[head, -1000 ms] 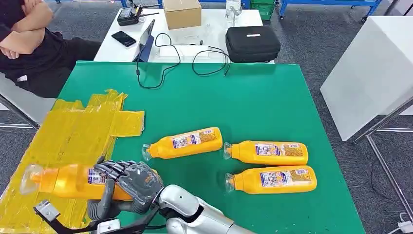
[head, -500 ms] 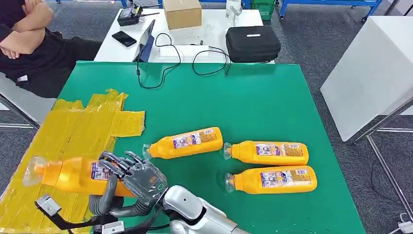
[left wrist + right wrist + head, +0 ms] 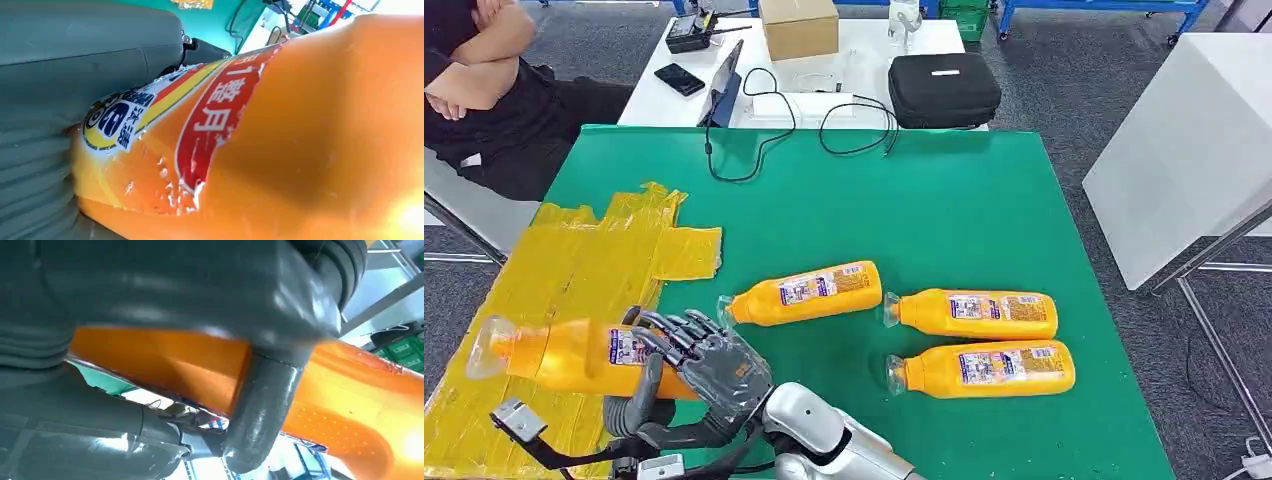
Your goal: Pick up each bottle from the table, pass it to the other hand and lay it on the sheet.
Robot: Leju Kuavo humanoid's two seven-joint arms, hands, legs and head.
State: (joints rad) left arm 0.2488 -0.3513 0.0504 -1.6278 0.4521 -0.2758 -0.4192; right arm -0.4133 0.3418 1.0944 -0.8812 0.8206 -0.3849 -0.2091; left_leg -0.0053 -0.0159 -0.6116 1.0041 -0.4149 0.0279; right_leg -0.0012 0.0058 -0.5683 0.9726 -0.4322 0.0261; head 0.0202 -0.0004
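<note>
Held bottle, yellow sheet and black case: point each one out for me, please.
Held bottle (image 3: 564, 356): head view, on its orange body, left of the label.
Yellow sheet (image 3: 574, 265): head view, on a bare stretch above the bottle.
Black case (image 3: 943, 90): head view, on the middle of its lid.

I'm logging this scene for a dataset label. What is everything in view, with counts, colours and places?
held bottle: one, orange, lying sideways over the sheet's near part, both hands on it
bottles on table: three, orange, lying on the green near the middle
sheet: one, yellow, on the table's left part
table: one, green top
cables: black, at the table's far edge
white table: one, behind; carries a black case, cardboard box, phone
person: one, dark top, arms folded, far left
right hand: grey, grips the held bottle
left hand: grey, holds the same bottle
</note>
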